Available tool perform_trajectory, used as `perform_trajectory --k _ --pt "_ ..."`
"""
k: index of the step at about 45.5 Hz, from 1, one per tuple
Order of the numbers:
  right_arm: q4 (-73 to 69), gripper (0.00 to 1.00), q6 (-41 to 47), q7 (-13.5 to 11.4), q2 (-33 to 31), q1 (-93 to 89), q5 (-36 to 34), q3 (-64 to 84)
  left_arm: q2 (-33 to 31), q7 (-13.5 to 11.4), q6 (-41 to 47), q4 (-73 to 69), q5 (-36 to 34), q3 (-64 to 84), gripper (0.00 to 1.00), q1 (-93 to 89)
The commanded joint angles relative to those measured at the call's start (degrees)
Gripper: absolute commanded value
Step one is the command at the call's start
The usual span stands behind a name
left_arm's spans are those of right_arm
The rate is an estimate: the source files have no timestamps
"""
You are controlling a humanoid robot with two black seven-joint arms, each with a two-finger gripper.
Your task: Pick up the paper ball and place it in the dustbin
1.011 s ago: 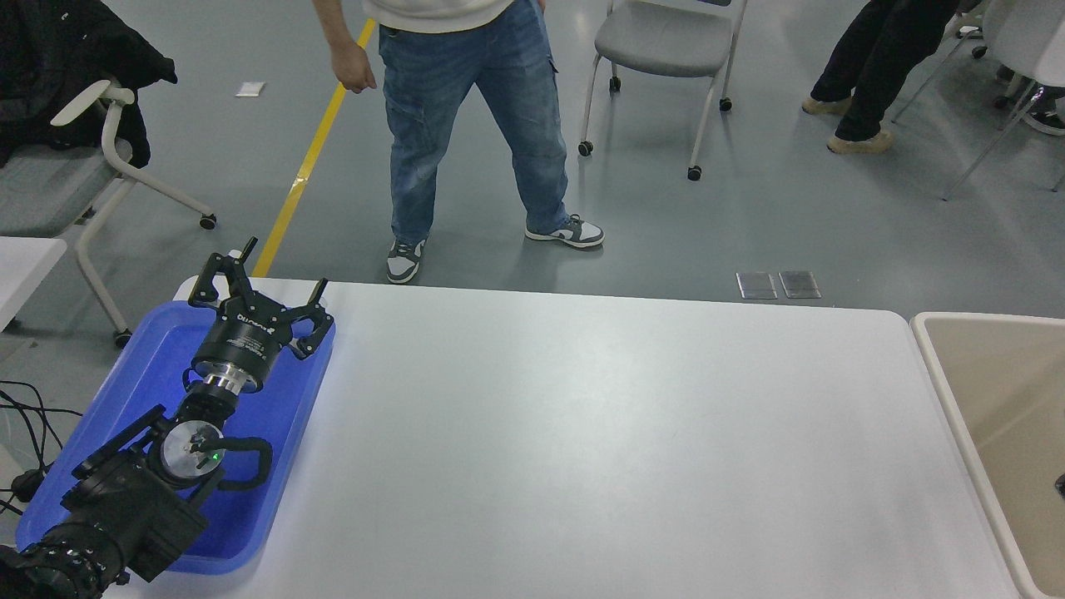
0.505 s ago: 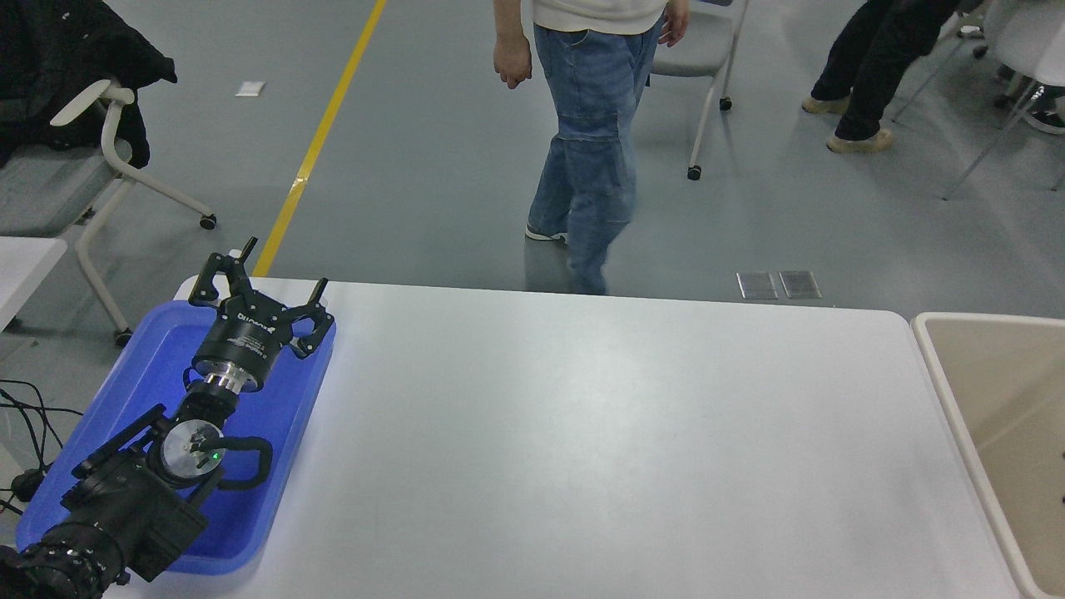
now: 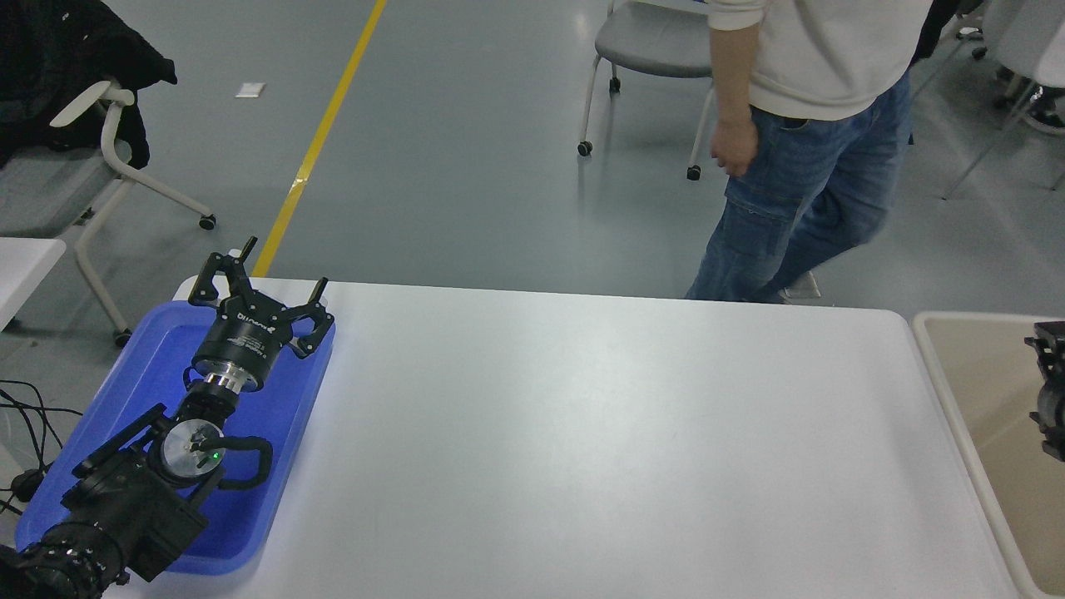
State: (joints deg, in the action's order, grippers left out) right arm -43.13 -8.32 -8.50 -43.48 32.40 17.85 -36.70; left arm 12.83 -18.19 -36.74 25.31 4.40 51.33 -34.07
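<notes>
The beige dustbin (image 3: 986, 378) stands at the table's right end, cut off by the picture's right edge. A small black part of my right gripper (image 3: 1050, 387) shows at the right edge, over the dustbin's inside. No paper ball shows anywhere; it is hidden or out of view. My left gripper (image 3: 260, 281) is parked at the lower left over a blue tray (image 3: 133, 374), fingers spread and empty.
The white table (image 3: 582, 433) spans the middle. A person in jeans (image 3: 799, 191) stands just beyond its far right edge. Office chairs stand at the far left (image 3: 108, 158) and top centre (image 3: 657, 46). Cables hang at the left edge (image 3: 25, 433).
The person has walked from beyond the middle to the far right of the table. Part of my right gripper has come into view over the dustbin. The left arm has not moved.
</notes>
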Motion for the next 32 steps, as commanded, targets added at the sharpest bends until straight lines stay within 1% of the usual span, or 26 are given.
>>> perform_trajectory --k 1,4,10,12,14,17,26,32 --pt "-6.9 1.00 3.0 6.1 1.5 -5.1 -1.8 -14.9 0.0 0.0 0.0 0.0 0.0 0.0 1.00 0.1" --pt "-7.6 1.00 4.4 13.4 4.2 -8.1 -4.4 -18.0 0.0 0.0 0.0 0.0 0.0 0.0 1.00 0.1" --pt "-8.8 1.00 6.7 31.8 8.4 -11.0 -5.9 -19.2 0.0 0.0 0.0 0.0 0.0 0.0 1.00 0.1" --pt "-8.8 1.00 7.4 36.5 10.6 -12.1 -5.9 -18.8 0.0 0.0 0.0 0.0 0.0 0.0 1.00 0.1" --pt "-8.8 1.00 8.1 40.0 12.9 -13.1 -5.8 -18.8 0.0 0.0 0.0 0.0 0.0 0.0 1.00 0.1" --pt "-8.7 1.00 9.1 43.2 16.6 -14.0 -5.9 -18.8 0.0 0.0 0.0 0.0 0.0 0.0 1.00 0.1" --pt "-8.9 1.00 8.3 43.0 23.3 -13.9 -5.8 -19.6 0.0 0.0 0.0 0.0 0.0 0.0 1.00 0.1" --pt "-12.4 1.00 6.9 42.9 25.1 -14.2 -5.8 -19.8 0.0 0.0 0.0 0.0 0.0 0.0 1.00 0.1"
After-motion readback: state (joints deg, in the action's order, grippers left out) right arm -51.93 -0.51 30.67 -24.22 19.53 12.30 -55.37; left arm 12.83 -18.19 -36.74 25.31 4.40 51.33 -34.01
